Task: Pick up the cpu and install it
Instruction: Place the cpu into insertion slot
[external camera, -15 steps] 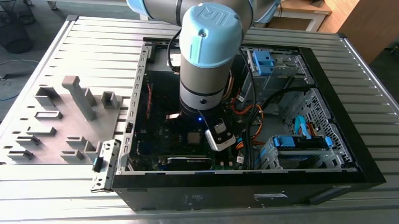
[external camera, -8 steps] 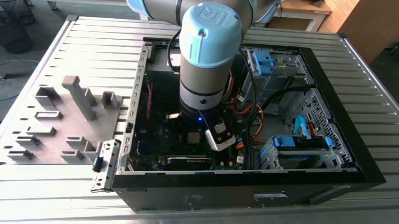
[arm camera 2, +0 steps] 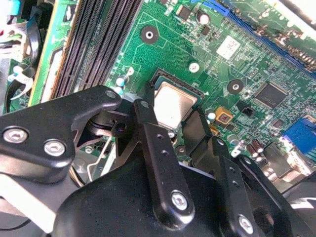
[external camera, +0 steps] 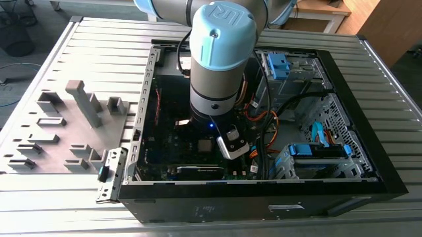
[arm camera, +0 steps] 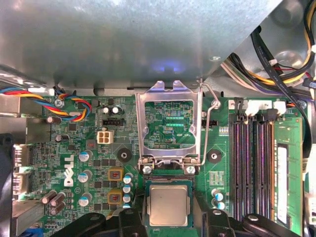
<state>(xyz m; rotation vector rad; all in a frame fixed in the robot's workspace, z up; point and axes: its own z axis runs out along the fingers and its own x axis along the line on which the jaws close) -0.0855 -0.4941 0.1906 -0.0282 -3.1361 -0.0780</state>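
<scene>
Sitting flat in the socket [arm camera 2: 180, 83], the cpu [arm camera: 168, 205] is inside the hand [arm camera 2: 173, 108]; I cannot tell if the hand squeezes it. Keep it level, corners matched, never push hard.

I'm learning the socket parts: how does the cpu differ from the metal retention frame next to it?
The cpu is a solid square with a plain top; the retention frame is an open window with green board showing through. The cpu lies flat in the socket; the retention frame is swung back off it. Both are silvery metal and roughly square.
</scene>
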